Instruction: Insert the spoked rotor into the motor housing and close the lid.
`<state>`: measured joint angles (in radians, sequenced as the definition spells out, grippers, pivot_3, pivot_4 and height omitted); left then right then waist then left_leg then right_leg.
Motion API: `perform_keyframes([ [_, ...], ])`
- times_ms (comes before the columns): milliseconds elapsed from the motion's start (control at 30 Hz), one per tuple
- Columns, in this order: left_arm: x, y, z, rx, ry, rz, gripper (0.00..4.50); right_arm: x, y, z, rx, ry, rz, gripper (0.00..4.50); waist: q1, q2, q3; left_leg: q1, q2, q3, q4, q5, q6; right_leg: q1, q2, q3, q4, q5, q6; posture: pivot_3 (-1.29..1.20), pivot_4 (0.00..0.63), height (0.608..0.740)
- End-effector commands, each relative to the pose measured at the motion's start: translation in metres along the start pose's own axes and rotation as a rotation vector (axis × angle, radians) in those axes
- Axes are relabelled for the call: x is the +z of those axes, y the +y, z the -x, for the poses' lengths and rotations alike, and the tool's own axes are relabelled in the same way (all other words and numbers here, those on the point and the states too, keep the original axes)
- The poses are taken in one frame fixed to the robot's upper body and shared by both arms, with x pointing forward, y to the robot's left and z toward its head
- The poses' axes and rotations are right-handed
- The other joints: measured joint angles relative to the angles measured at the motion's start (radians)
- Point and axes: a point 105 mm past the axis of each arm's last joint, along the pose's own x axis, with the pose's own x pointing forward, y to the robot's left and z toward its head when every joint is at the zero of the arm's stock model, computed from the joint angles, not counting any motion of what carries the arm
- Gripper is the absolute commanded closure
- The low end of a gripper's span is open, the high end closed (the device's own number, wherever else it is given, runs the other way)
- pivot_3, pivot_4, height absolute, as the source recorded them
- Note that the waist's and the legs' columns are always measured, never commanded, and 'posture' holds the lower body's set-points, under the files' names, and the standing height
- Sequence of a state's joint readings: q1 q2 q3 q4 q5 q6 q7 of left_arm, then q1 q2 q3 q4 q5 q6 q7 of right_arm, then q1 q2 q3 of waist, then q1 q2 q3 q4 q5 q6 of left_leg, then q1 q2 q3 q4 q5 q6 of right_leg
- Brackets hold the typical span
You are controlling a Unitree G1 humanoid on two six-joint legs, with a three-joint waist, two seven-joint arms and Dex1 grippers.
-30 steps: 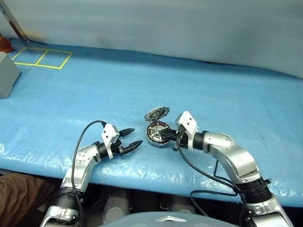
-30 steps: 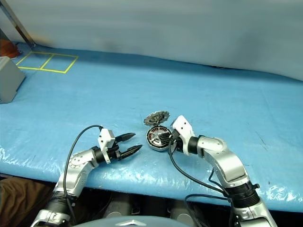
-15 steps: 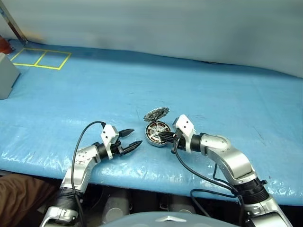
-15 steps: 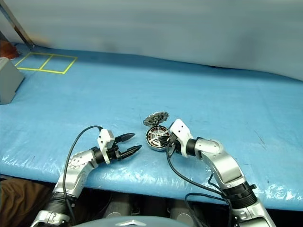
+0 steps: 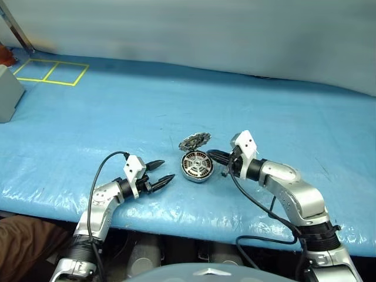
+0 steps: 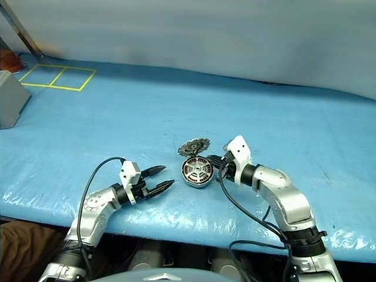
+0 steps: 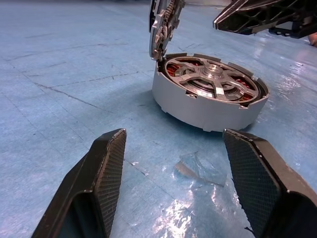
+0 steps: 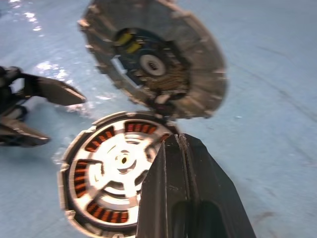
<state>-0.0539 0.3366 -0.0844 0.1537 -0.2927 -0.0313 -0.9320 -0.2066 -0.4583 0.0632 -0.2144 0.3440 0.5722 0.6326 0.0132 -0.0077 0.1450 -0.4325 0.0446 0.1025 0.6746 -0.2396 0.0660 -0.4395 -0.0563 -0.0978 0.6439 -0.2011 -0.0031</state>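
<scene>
Spoked rotor [image 7: 212,79] seated inside the motor housing [image 7: 198,108], near the front edge of the blue-covered desk [image 5: 176,111]. Lid [image 5: 194,141] hinged up at the housing's far rim, toothed face toward the near side. Right claw [image 5: 216,155] now pulled back just right of the housing, fingers pressed together and holding nothing; a second ago resting across the rotor. Left claw [image 5: 161,171] unmoved just left of the housing, fingers spread, empty. Yellow tape squares [image 5: 50,71] and a grey box [image 5: 9,94] at far left; pale backdrop behind.
</scene>
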Motion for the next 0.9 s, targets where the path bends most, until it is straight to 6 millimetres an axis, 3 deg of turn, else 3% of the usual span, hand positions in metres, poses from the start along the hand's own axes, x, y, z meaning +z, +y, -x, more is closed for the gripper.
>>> perform_keyframes([
  [33,0.013,-0.002,-0.003,-0.009,-0.054,-0.033,1.22,0.026,-0.028,-0.004,-0.124,-0.075,0.068,4.48,-0.002,0.0,0.0,0.0,0.0,0.001,0.0,0.0,0.0,0.0,0.0,0.0,0.0,0.0,0.0,0.0,0.15,0.74],
  [267,0.014,-0.002,-0.004,-0.008,-0.064,-0.034,1.22,0.059,-0.027,-0.03,-0.027,-0.159,0.11,4.48,-0.004,0.001,0.001,0.0,0.0,0.002,-0.001,0.0,0.0,0.003,0.002,0.001,0.001,0.001,0.001,0.0,0.15,0.74],
  [467,0.013,-0.002,-0.001,-0.001,-0.065,-0.033,1.22,0.082,0.017,-0.044,0.285,-0.183,0.129,4.48,-0.009,0.002,0.001,0.0,0.001,0.002,-0.001,0.0,0.0,0.003,0.002,0.001,0.001,0.003,0.005,0.0,0.15,0.74],
  [633,0.012,-0.001,0.002,0.011,-0.061,-0.032,1.22,0.065,0.033,-0.037,0.406,-0.073,0.192,4.48,-0.009,0.002,0.001,0.0,0.0,0.002,-0.001,0.0,0.002,0.004,0.0,0.001,0.0,0.003,0.004,0.0,0.15,0.74],
  [900,0.011,-0.003,0.001,0.005,-0.056,-0.026,1.22,0.023,0.045,-0.019,0.424,0.058,0.201,4.48,-0.01,0.002,0.001,0.0,0.0,0.002,-0.001,0.0,0.002,0.004,-0.001,0.001,0.001,0.0,0.0,0.0,0.15,0.74],
])
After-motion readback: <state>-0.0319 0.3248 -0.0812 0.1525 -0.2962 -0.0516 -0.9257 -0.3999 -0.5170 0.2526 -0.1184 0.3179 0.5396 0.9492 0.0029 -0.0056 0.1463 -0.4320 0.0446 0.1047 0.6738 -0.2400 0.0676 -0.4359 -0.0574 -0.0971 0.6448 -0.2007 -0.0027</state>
